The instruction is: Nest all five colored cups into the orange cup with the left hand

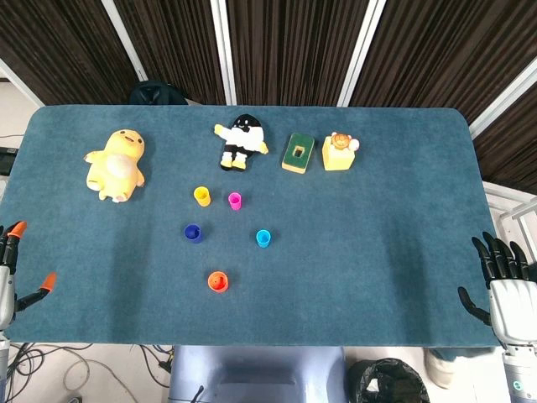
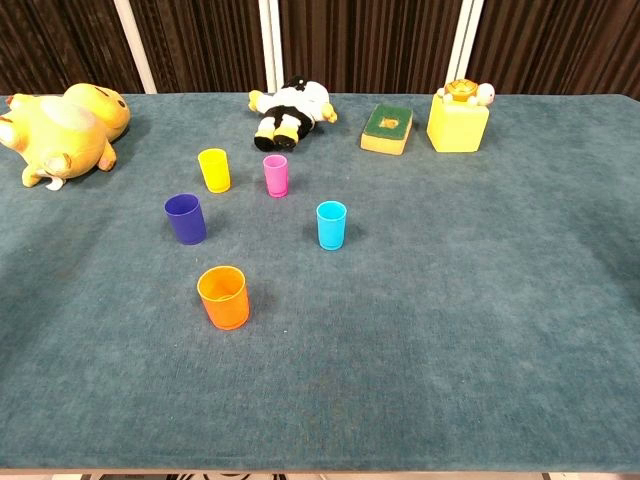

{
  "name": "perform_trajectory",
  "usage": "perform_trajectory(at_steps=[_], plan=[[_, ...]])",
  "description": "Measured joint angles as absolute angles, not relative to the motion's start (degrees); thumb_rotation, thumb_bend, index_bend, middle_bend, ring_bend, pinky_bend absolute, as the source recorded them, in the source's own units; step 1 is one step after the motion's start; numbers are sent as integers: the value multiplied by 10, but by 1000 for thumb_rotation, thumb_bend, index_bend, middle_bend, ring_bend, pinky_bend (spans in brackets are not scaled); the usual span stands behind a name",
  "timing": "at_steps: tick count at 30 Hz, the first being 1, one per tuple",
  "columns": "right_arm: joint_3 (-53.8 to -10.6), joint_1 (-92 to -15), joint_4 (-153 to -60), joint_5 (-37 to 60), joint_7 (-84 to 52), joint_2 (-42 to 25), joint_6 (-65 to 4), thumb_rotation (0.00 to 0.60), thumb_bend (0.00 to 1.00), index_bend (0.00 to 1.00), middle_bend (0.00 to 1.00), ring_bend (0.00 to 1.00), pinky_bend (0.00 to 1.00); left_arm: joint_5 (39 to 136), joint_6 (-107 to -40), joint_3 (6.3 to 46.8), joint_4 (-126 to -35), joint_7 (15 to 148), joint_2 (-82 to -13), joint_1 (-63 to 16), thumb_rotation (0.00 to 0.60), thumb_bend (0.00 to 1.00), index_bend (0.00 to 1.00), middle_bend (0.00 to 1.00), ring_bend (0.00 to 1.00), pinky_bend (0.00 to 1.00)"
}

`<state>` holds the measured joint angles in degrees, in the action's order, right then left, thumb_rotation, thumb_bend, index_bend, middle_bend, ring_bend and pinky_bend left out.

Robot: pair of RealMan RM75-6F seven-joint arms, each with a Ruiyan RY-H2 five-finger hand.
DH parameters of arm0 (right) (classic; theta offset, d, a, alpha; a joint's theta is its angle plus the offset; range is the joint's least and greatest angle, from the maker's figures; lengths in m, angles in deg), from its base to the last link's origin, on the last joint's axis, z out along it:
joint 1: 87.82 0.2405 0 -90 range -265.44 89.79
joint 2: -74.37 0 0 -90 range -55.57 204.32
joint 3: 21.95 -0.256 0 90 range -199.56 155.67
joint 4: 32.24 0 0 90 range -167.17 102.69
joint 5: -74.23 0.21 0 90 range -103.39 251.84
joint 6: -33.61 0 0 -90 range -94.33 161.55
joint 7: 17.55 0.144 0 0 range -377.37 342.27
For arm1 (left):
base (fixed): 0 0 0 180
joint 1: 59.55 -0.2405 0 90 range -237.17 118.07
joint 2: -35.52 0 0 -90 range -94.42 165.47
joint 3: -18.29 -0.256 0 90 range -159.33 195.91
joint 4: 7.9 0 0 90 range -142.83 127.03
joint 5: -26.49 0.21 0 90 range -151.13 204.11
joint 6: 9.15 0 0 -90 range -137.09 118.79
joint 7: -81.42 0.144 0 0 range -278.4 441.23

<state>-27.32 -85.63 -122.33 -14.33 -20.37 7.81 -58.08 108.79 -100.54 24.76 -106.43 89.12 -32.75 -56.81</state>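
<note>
Orange cup (image 2: pixel 223 297) sits empty — blue (image 2: pixel 186 218), yellow (image 2: pixel 214 169), pink (image 2: pixel 276 175) and cyan (image 2: pixel 331 224) cups all un-nested — left hand (image 1: pixel 10 260) spread, holding nothing.

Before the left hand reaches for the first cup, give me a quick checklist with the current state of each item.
1. Small orange plastic cup upright, mouth open and empty: ok.
2. Dark blue cup, yellow cup, pink cup and light blue cup upright, standing apart: ok.
3. Nothing nested yet: ok.
4. Left hand at the table's edge, holding nothing: ok.
5. Right hand off to the side, fingers spread, away from the cups: ok.
6. Yellow plush duck clear of the cups: ok.
</note>
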Motion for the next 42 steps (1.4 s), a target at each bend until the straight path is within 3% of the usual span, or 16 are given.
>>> perform_trajectory(at_steps=[30, 34, 42], plan=[[-276, -860, -1224, -139, -196, 82, -586, 600, 374, 72, 46, 72, 36, 1093, -981, 240, -1069, 894, -330, -558, 600, 196, 75, 54, 0, 84], [-277, -861, -1224, -138, -195, 83, -587, 600, 373, 72, 46, 72, 36, 1087, -948, 245, -1068, 893, -327, -540, 600, 177, 74, 56, 0, 95], [-276, -859, -1224, -138, -200, 81, -584, 600, 373, 72, 46, 72, 36, 1050, -820, 289, -1051, 898, -331, -444, 600, 175, 95, 59, 0, 116]])
